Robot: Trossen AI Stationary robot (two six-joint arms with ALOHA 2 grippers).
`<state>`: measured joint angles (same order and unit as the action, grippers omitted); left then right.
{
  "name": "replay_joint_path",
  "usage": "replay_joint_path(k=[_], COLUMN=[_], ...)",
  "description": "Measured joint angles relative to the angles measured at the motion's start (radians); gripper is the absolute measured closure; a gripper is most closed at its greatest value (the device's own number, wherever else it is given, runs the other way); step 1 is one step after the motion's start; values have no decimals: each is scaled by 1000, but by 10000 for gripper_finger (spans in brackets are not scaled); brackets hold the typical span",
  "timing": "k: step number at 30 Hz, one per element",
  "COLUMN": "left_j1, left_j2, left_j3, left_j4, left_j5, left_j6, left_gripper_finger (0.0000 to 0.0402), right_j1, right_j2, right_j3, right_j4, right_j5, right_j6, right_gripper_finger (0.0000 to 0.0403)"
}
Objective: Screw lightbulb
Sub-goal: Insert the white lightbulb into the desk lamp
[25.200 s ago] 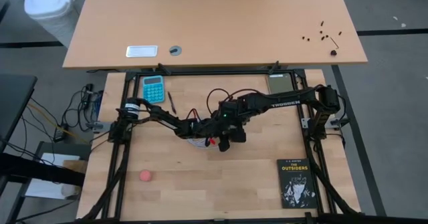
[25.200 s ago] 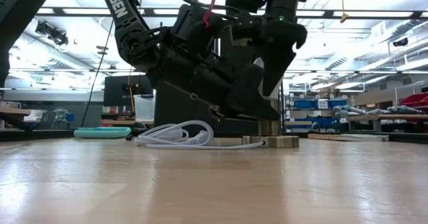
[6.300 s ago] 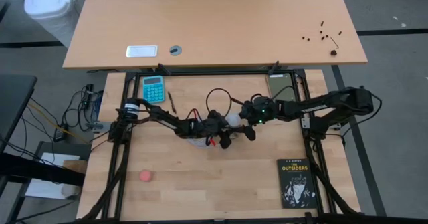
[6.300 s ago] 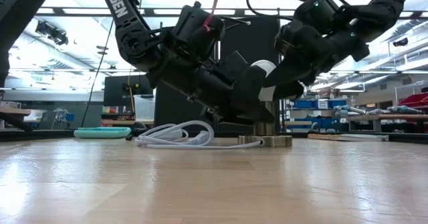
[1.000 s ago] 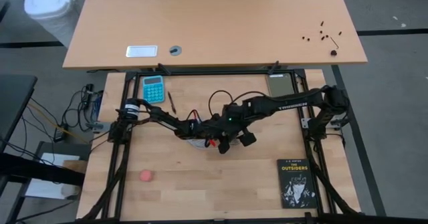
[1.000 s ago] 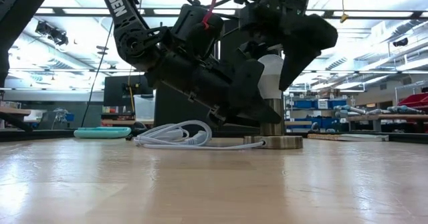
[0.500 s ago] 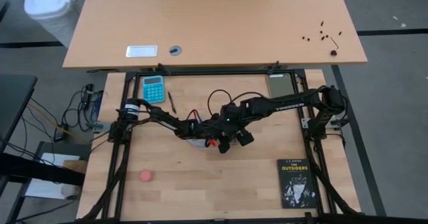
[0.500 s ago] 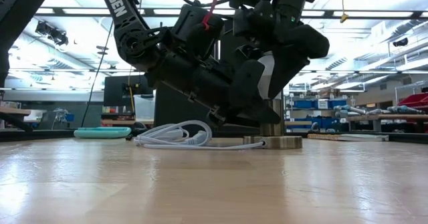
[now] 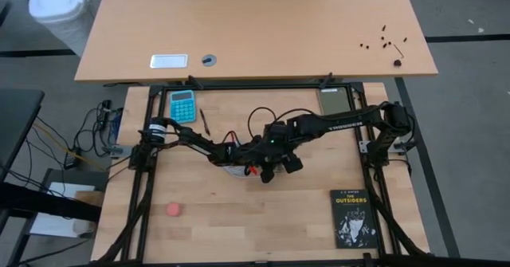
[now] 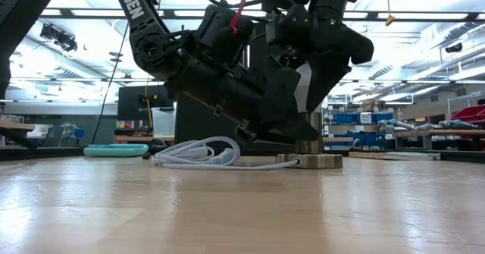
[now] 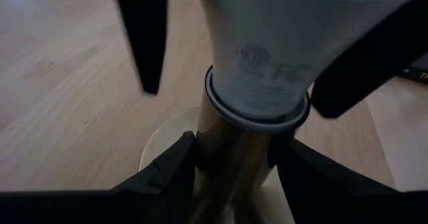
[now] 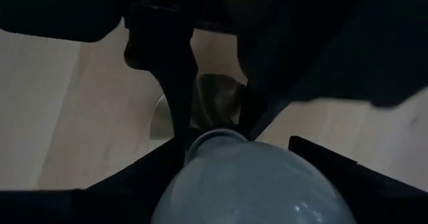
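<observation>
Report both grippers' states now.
Left gripper: shut on the socket post under the lightbulb.
Right gripper: fingers straddle the lightbulb; grip cannot be told.

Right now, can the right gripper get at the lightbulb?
Probably yes: the right gripper is already around the lightbulb from above, while the left gripper clamps only the socket stem below.

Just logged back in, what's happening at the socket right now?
Both arms meet mid-table over the socket. The left gripper is shut on the socket's metal stem, steadying it. The lightbulb stands upright in the top of that stem, and the right gripper sits over it from above, its jaws either side of the bulb. Whether they are pressing on it cannot be told.
</observation>
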<state>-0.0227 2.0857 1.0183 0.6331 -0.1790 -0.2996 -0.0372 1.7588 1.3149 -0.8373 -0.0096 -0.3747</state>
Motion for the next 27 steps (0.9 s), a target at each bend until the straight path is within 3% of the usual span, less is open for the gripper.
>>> replay_joint_path(k=[12, 17, 27], left_j1=[-3, -3, -2], left_j2=[-1, -1, -2], left_j3=[0, -1, -2], left_j4=[-9, -15, -17], left_j5=[-45, -57, -63], left_j6=[-24, -27, -36], left_gripper_finger=[208, 208, 208], right_j1=[-6, -4, -12], right_j2=[1, 1, 2], right_j3=[-3, -4, -5], right_j4=[-2, 16, 39], right_j5=[-41, -67, -59], right_j6=[349, 547, 918], right_gripper_finger=[141, 125, 141])
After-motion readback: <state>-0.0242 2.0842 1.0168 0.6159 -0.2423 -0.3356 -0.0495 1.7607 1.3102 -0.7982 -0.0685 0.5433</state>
